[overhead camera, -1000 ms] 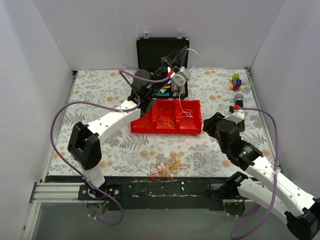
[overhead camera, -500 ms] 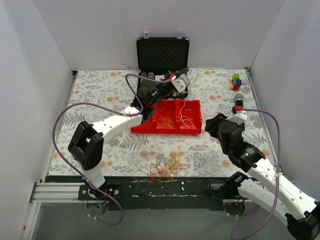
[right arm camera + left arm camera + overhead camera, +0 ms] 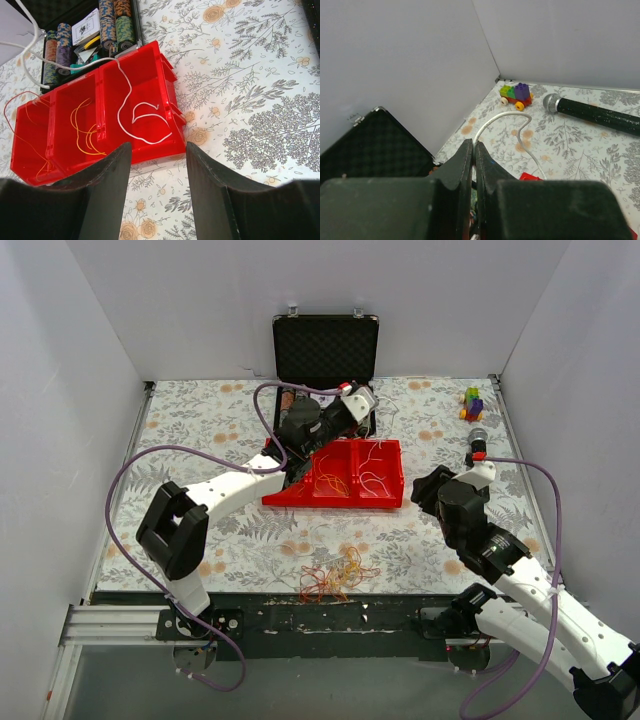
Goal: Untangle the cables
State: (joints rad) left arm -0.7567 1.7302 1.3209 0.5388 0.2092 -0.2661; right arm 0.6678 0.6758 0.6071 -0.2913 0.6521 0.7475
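Orange and yellow wire, the tangle of cables [image 3: 338,580], lies in a loose knot at the near edge of the tabletop [image 3: 200,410], between my two arm bases and well apart from both tools. Beyond it my right tool [image 3: 159,148] hangs with its jaws wide and nothing between them, above the tabletop just to the right of the red tray [image 3: 330,498]. The tray sits mid-tabletop. Thin orange strands lie in its left compartment, yellow ones in the middle, and a white cable [image 3: 502,115] coils in the right one. That cable runs up over the tray's far rim to my left tool [image 3: 473,146], whose jaws are pressed together on it, in front of the black case [image 3: 326,340]. I judge the step in hand to be laying a freed strand into its compartment. Next I should part those jaws, then reach to the near edge for the knot.
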